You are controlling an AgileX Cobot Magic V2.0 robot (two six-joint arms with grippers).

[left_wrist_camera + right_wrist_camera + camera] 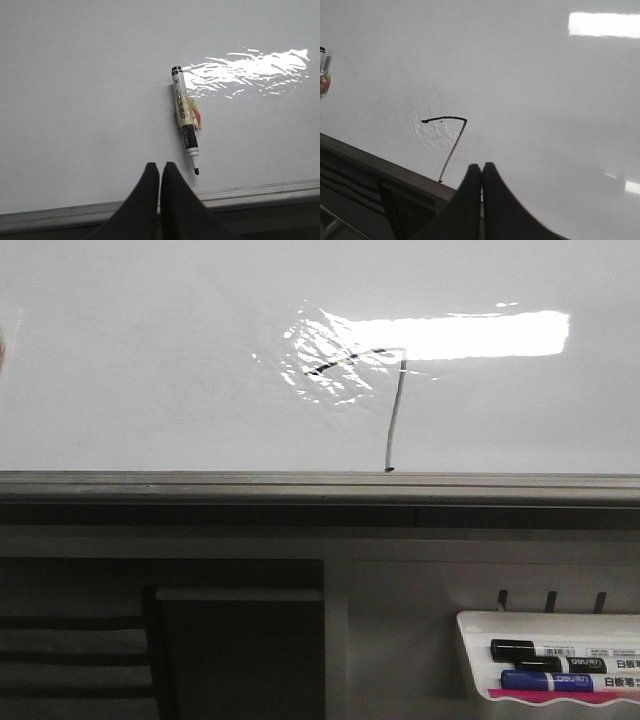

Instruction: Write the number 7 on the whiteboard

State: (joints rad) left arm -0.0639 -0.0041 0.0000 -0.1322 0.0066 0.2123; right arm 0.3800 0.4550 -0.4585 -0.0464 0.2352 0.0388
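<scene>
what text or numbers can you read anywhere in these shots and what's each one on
"7": hand-drawn in thin dark ink on the whiteboard, the number 7.
Black marker in the marker tray: white label with small Chinese characters, too small to read surely.
Blue marker in the same tray: similar label, too small to read.
Marker held against the board: barrel print blurred, unreadable.

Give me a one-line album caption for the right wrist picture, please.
A hand-drawn number 7 sits finished on the glossy whiteboard, just above its grey rail, with the right gripper closed and empty nearby.
</scene>
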